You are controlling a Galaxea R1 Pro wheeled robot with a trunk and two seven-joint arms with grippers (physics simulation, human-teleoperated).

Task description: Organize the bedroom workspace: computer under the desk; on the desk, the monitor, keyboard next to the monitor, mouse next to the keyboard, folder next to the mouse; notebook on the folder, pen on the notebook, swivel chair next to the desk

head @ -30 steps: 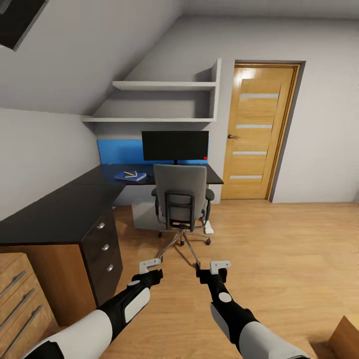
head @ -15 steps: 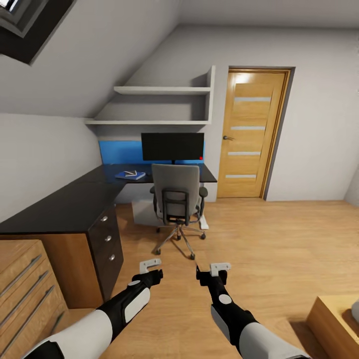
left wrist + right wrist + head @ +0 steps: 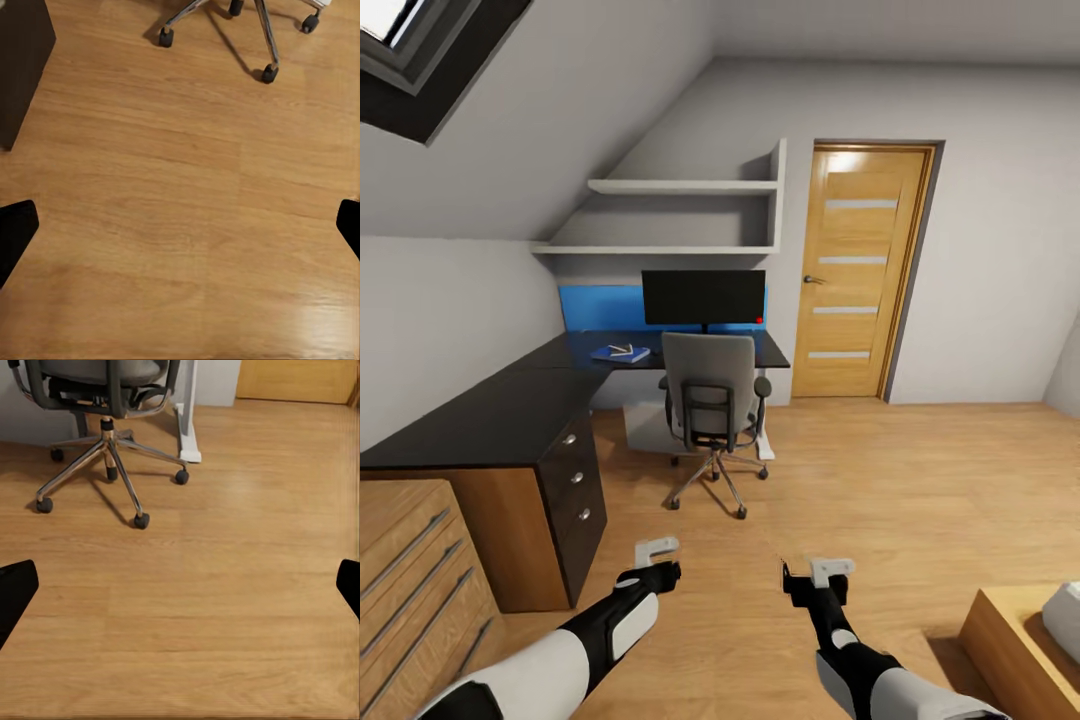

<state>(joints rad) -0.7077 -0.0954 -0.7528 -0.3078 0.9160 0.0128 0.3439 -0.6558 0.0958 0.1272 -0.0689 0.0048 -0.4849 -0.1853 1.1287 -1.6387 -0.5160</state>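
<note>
The grey swivel chair (image 3: 710, 398) stands in front of the black L-shaped desk (image 3: 490, 420), its back turned to me; its wheeled base (image 3: 105, 472) also shows in the right wrist view. Its seat is hidden by the backrest. The dark monitor (image 3: 703, 297) stands on the desk. Left of it lies a blue notebook (image 3: 621, 352) with a pen on top. My left gripper (image 3: 657, 560) (image 3: 180, 232) and right gripper (image 3: 818, 578) (image 3: 180, 592) hang open over the wooden floor, well short of the chair, holding nothing.
A wooden door (image 3: 855, 270) is right of the desk. Two wall shelves (image 3: 680, 215) hang above it. The desk's drawer unit (image 3: 575, 470) and a wooden dresser (image 3: 410, 590) line the left side. A low wooden piece (image 3: 1015, 640) sits at lower right.
The whole view has pulled back from the desk: chair and monitor look smaller and more floor shows. Both grippers sit lower in the picture and stay open.
</note>
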